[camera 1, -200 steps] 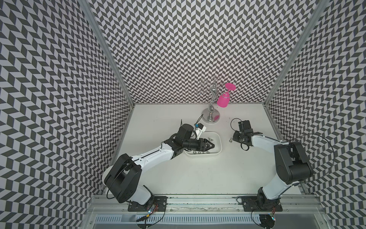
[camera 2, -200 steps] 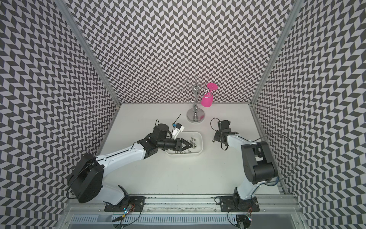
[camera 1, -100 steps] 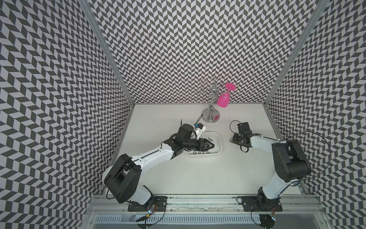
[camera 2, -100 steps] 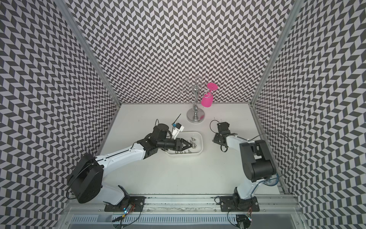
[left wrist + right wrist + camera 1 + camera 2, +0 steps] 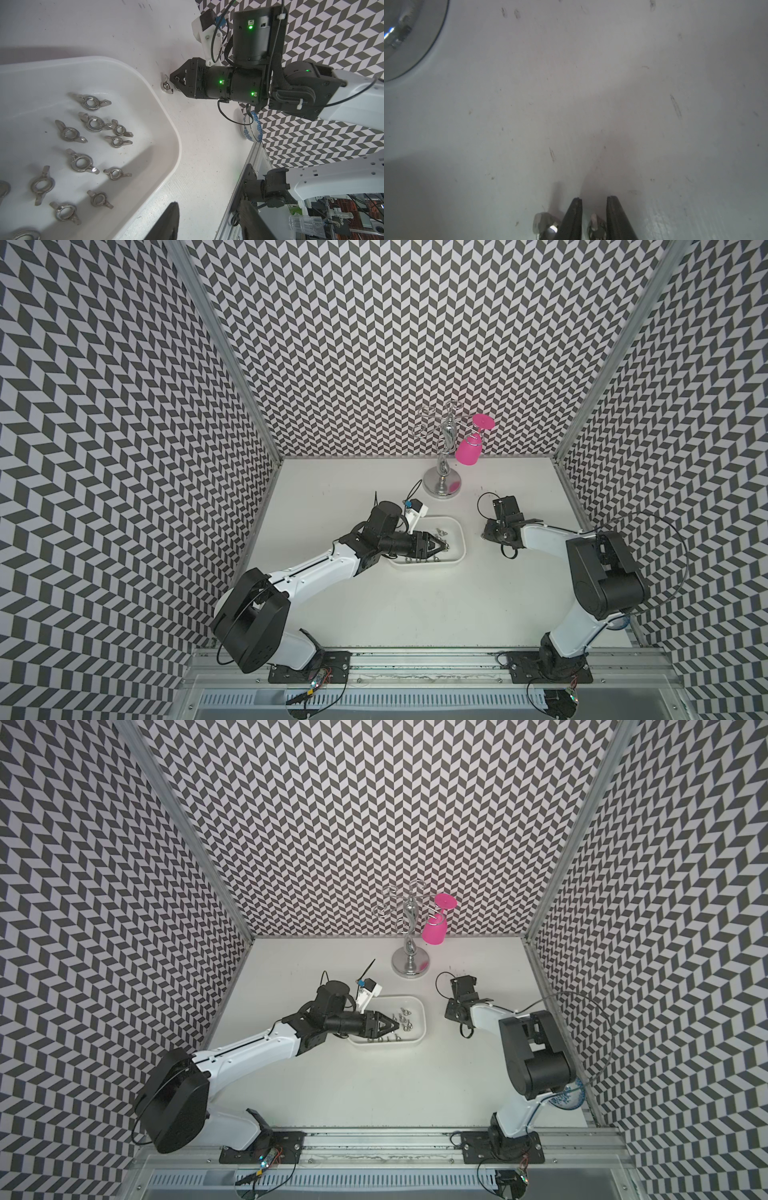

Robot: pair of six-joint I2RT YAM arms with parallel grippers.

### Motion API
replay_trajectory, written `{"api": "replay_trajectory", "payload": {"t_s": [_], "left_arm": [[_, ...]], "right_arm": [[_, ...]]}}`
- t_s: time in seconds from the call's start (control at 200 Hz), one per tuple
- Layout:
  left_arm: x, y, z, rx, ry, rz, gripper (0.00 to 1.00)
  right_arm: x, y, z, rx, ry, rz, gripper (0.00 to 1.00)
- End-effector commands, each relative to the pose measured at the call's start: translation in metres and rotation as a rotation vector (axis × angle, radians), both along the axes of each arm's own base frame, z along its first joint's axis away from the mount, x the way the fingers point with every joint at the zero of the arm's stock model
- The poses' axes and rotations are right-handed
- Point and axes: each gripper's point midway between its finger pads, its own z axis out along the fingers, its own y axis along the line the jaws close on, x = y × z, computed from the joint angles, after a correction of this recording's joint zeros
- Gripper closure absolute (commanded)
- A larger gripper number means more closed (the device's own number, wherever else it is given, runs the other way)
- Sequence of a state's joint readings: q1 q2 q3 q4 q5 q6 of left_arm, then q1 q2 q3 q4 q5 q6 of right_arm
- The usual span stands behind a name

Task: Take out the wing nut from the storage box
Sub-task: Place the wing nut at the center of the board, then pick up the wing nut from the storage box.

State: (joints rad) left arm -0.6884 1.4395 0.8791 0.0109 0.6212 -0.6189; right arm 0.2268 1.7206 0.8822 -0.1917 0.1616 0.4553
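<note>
A chrome stemware rack (image 5: 441, 485) stands far on the white table (image 5: 415, 605). A pink glass (image 5: 468, 450) hangs upside down on its right side. A blue-patterned bowl (image 5: 570, 1099), partly hidden, sits at the near right. Chevron-patterned walls (image 5: 374, 344) enclose three sides.

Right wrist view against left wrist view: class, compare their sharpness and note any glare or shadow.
Right wrist view: hazy and soft, the right gripper dark, a small metal piece between its fingers blurred, a bright glint beside. Left wrist view: wing nuts in the storage box crisp with soft shadows, the left gripper blurred at the edge.
</note>
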Motion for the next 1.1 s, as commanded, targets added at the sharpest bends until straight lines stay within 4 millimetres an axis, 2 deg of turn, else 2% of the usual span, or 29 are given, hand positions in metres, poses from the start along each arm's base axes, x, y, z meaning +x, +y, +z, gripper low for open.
{"api": "replay_trajectory", "payload": {"t_s": [0.0,0.105,0.185,0.23,0.315,0.416,0.541,0.596,0.681,0.741,0.936,1.092], "left_arm": [[-0.001,0.008,0.008,0.003,-0.038,0.003,0.49],[0.006,0.018,0.014,0.006,-0.055,0.031,0.49],[0.018,0.040,0.020,0.011,-0.067,0.092,0.49],[0.026,0.056,0.021,0.009,-0.068,0.137,0.49],[0.041,0.093,0.021,0.012,-0.068,0.242,0.47],[0.053,0.137,0.012,0.013,-0.033,0.358,0.46],[0.060,0.182,-0.004,-0.020,0.043,0.451,0.46],[0.060,0.192,-0.009,-0.037,0.070,0.464,0.46],[0.060,0.200,-0.014,-0.040,0.087,0.471,0.46],[0.059,0.201,-0.018,-0.031,0.093,0.468,0.46],[0.055,0.200,-0.028,-0.019,0.112,0.455,0.46],[0.053,0.200,-0.032,-0.015,0.119,0.449,0.46]], "right_arm": [[0.002,0.002,0.021,-0.008,-0.037,-0.001,0.72],[0.006,0.012,0.051,-0.010,-0.102,0.023,0.70],[0.006,0.031,0.077,-0.011,-0.161,0.086,0.67],[0.004,0.047,0.095,-0.009,-0.206,0.142,0.65],[-0.005,0.092,0.123,0.000,-0.291,0.287,0.62],[-0.020,0.150,0.139,0.072,-0.319,0.443,0.60],[-0.036,0.214,0.129,0.129,-0.274,0.617,0.62],[-0.041,0.237,0.119,0.147,-0.242,0.689,0.62],[-0.044,0.261,0.103,0.169,-0.202,0.765,0.62],[-0.041,0.271,0.093,0.176,-0.185,0.783,0.60],[-0.029,0.282,0.068,0.169,-0.116,0.767,0.58],[-0.032,0.282,0.046,0.171,-0.055,0.743,0.57]]}}
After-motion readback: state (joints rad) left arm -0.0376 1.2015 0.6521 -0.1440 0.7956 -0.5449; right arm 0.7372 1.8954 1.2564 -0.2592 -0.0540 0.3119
